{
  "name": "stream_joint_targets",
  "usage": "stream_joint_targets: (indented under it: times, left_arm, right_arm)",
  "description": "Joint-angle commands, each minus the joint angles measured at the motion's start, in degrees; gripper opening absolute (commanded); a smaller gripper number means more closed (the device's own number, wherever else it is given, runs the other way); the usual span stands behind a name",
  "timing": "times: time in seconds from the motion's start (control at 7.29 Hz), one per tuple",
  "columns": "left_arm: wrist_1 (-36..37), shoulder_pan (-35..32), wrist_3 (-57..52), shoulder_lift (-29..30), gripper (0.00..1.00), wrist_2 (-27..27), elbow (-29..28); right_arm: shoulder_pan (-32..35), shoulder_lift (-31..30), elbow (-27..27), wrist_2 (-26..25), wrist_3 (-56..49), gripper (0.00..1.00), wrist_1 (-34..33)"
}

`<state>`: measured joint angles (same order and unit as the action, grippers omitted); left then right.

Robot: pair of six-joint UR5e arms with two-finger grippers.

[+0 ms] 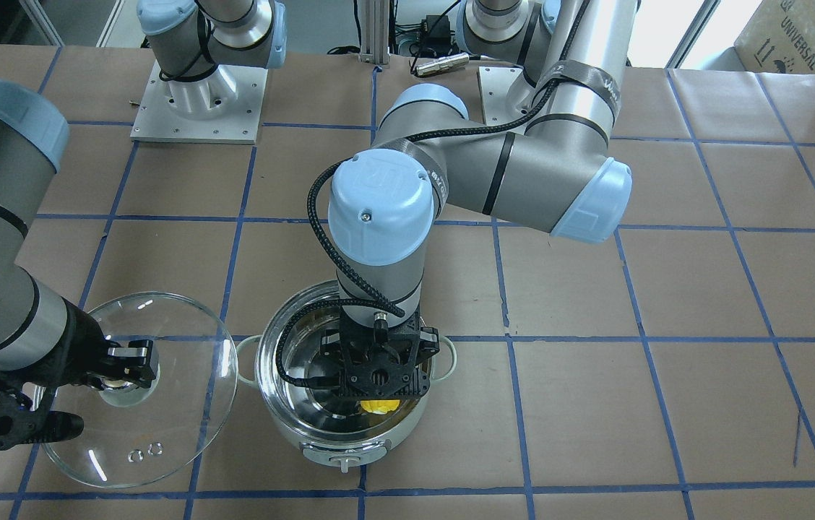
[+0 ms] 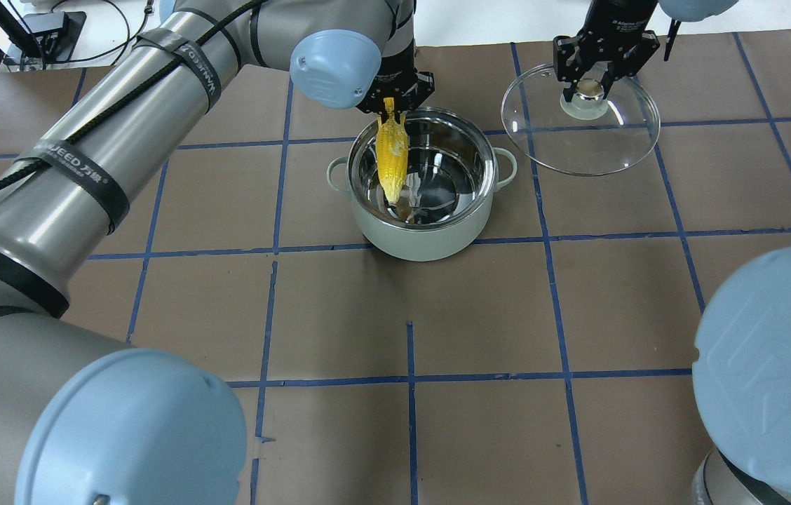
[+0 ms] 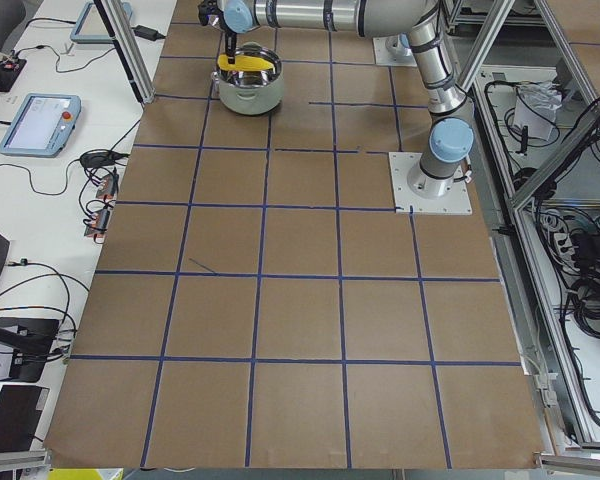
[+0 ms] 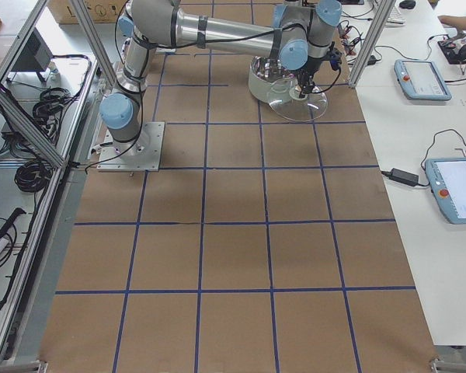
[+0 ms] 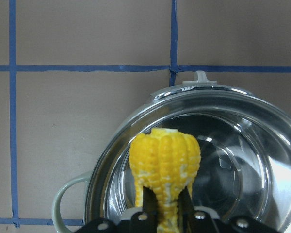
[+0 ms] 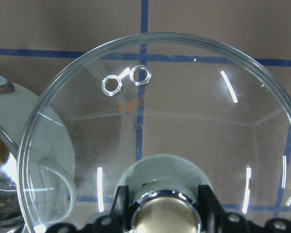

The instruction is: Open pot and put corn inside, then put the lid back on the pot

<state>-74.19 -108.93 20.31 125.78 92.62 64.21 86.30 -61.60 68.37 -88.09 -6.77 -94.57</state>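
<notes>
While standing behind the blue-gridded table (image 2: 409,315), has the pot (image 2: 430,242) nearest, upright on the brown paper, mouth open and shiny steel inside on show. Shows one loop handle (image 2: 505,168) on each side of it and, on the side away from the base, the control knob (image 1: 345,460). Holds the corn (image 2: 393,158) over that mouth in the left gripper (image 2: 390,105), fingers (image 5: 149,208) pressed tight against the cob's upper end from both sides. Lets the cob slant down from above the pot's far rim over the bowl, lower end still above the rim. Farther out and to the right, carries the lid (image 2: 599,147) in the right gripper (image 2: 590,88), clamped around the pale knob (image 2: 583,105) at the dome's centre. Has the glass off the pot and just beside it, rim close to the pot's right-hand handle, visible through the glass from the right wrist. Bears the two metal-ringed vent holes (image 6: 111,85) near the part of the rim farthest from the base. Keeps the lid's edge hanging well above the table.
</notes>
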Motion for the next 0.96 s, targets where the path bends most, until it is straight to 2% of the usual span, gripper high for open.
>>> stream_joint_targets:
  times: [0.0,0.14,0.27,0.41,0.55,0.69,0.82]
  left_arm:
    - [0.01,-0.23,2.44,1.92,0.02,0.19,-1.97]
    - [0.01,-0.23,2.45,1.92,0.04,0.10,-2.42]
    - [0.01,-0.23,2.45,2.01,0.09,0.02,-2.42]
    - [-0.07,-0.32,2.45,2.01,0.26,0.45,-2.42]
    - [-0.16,-0.50,2.45,2.01,0.94,0.45,-2.34]
    - [-0.77,-0.58,2.62,1.92,1.00,0.11,-2.25]
    - [-0.95,-0.67,3.23,1.92,1.00,-0.07,-1.90]
  right_arm:
    - [0.10,-0.01,0.01,0.02,0.27,0.27,0.00]
    - [0.10,-0.18,-0.08,0.02,0.35,0.27,0.00]
    - [0.10,-0.18,-0.08,0.02,0.35,0.27,0.00]
    - [0.10,-0.18,-0.08,0.02,0.35,0.27,-0.09]
    - [0.10,-0.27,-0.08,0.02,0.35,0.27,0.00]
    - [0.10,-0.27,-0.08,0.02,0.44,0.27,0.00]
    - [0.10,-0.36,-0.08,0.02,0.44,0.27,0.00]
